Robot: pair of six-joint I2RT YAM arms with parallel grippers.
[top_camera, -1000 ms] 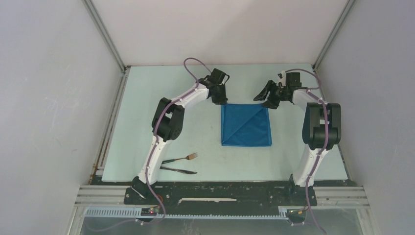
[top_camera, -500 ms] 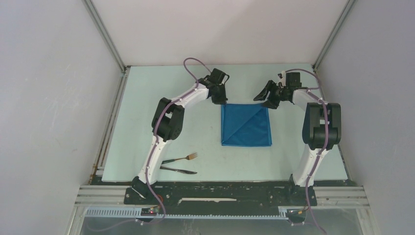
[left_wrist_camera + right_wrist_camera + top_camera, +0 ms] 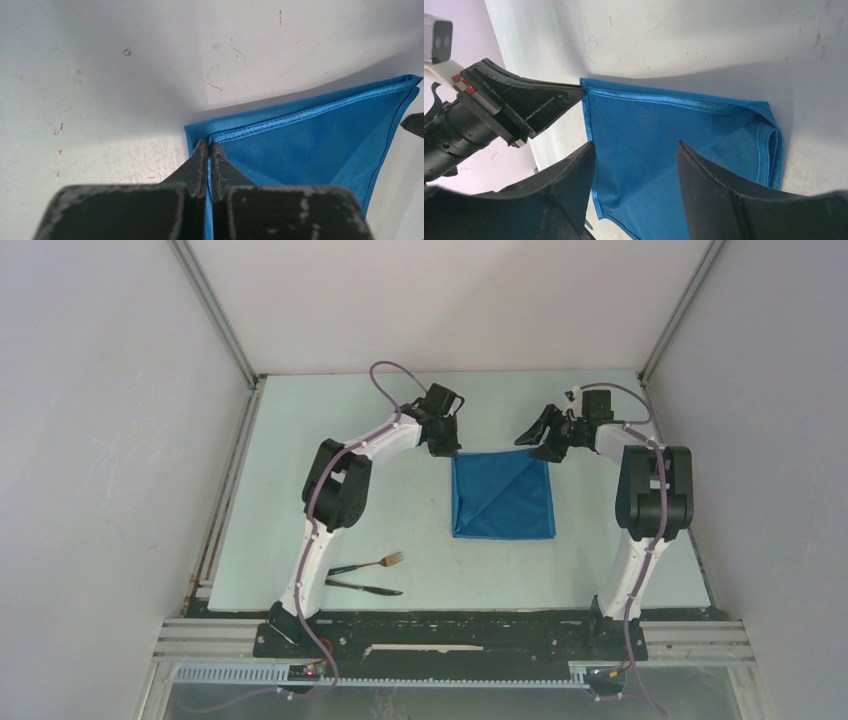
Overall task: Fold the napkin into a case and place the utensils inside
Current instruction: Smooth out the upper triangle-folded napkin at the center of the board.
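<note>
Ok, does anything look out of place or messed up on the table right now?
Nothing stands out. The napkin lies folded square, with only its far left corner pinched in the shut left claw. The fork and knife lie side by side at the near left. The table shows just small scuff marks.

napkin (image 3: 310,135): near part hidden behind left tool (image 3: 208,146) | fork (image 3: 380,562) tines: too small

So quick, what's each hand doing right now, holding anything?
Left hand: closed, pinching a far corner of the blue napkin.
Right hand: open above the napkin, holding nothing.
</note>
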